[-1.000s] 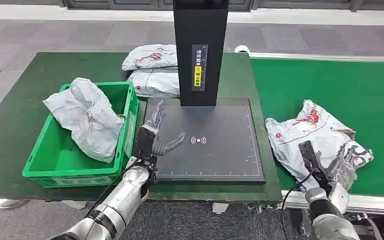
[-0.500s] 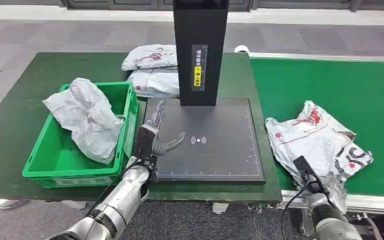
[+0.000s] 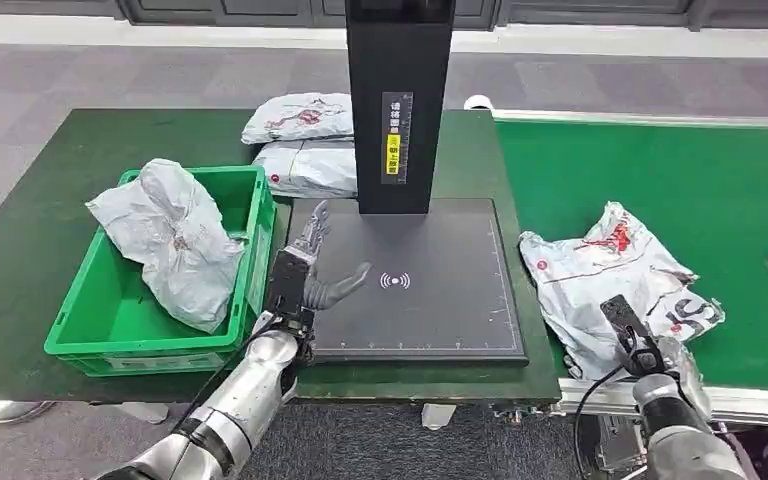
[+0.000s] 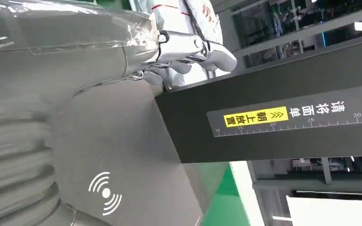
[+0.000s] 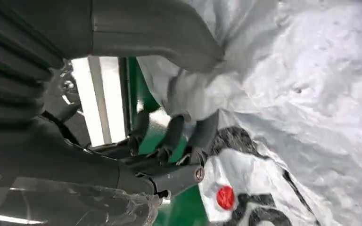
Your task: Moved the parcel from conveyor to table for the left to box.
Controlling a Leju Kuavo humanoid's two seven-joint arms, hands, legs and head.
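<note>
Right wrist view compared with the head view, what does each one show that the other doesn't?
Right wrist alone: the right robot hand up close, thumb and fingers around an edge of the parcel, plus a red dot on its print. Head alone: the green crate holding a bag, the black scanner pad, two bags behind it, and the left robot hand open over the pad. Both: that parcel on the green conveyor.
</note>
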